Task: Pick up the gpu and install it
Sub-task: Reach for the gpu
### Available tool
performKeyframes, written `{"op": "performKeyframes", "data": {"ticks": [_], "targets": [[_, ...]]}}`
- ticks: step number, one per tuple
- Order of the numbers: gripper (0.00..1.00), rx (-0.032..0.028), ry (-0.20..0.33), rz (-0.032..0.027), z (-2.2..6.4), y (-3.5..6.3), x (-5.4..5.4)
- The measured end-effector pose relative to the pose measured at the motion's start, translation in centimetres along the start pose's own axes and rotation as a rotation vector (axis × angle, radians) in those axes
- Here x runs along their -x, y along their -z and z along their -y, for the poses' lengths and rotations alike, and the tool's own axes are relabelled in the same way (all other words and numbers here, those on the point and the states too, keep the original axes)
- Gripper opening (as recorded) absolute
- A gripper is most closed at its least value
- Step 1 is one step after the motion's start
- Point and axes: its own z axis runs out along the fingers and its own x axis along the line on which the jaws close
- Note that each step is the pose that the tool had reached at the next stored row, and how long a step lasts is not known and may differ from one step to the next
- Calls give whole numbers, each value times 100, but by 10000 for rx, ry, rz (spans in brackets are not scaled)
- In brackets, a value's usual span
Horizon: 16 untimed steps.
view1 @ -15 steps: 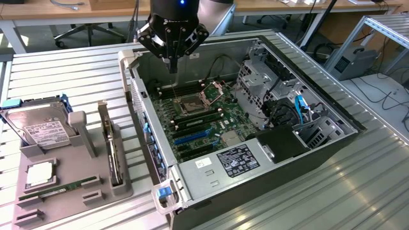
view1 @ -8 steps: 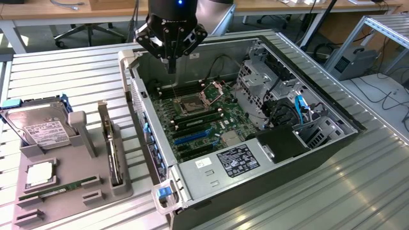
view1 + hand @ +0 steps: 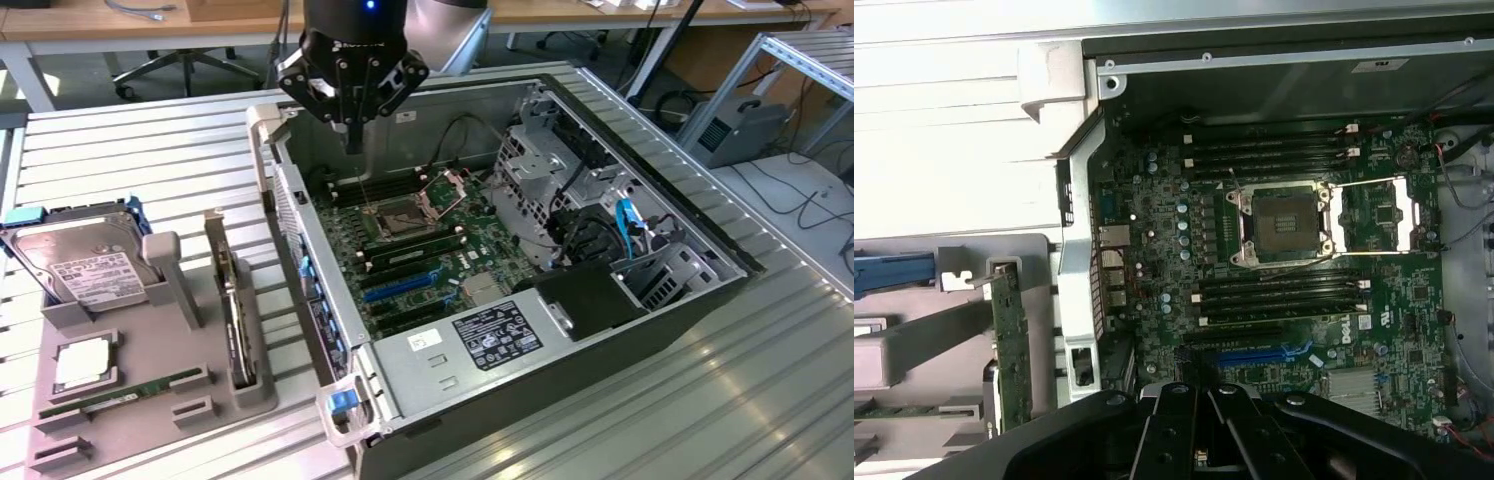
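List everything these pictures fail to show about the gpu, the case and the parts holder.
- gpu: in the exterior view it stands edge-on in the grey holder, so its fan side is unseen.
- Motherboard: in the wrist view the stretch past the blue slot is covered by the pincer.
- Power supply label: in the exterior view the print is too small to read.
- Hard drive: in the exterior view one end is sunk in its holder pocket.

gpu [image 3: 234,300] [image 3: 1011,340]: thin card, upright on long edge in gray holder slot, beside computer case.

slatted metal table [image 3: 747,400] bears open computer case [image 3: 414,395] and grey tray [image 3: 147,350].
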Motion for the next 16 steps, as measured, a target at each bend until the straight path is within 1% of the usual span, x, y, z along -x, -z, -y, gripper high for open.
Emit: {"op": "performKeyframes", "data": {"ticks": [16], "targets": [[11, -1, 0, 0, 6, 3, -81]]}}
